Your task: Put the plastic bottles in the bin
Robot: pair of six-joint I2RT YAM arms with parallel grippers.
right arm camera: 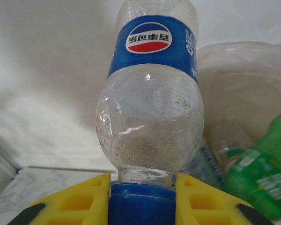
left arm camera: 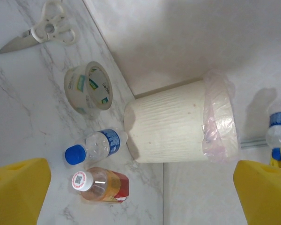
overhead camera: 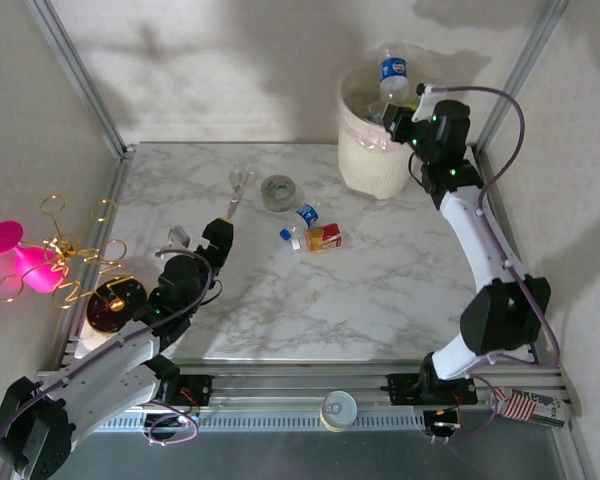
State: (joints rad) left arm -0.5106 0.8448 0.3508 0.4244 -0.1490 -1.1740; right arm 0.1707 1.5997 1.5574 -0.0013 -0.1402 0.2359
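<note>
While my right tool [right arm camera: 140, 199] clamps a clear, blue-labelled plastic bottle [right arm camera: 150, 117] by its cap over the cream round bin [overhead camera: 372, 160], base pointing twelve o'clock, my left tool [left arm camera: 140, 187] gapes wide.

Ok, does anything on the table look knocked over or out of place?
Two bottles lie on their sides mid-table: a blue-capped clear bottle beside an orange-labelled bottle. Scissors and a tape roll nearby are not bottles.
</note>
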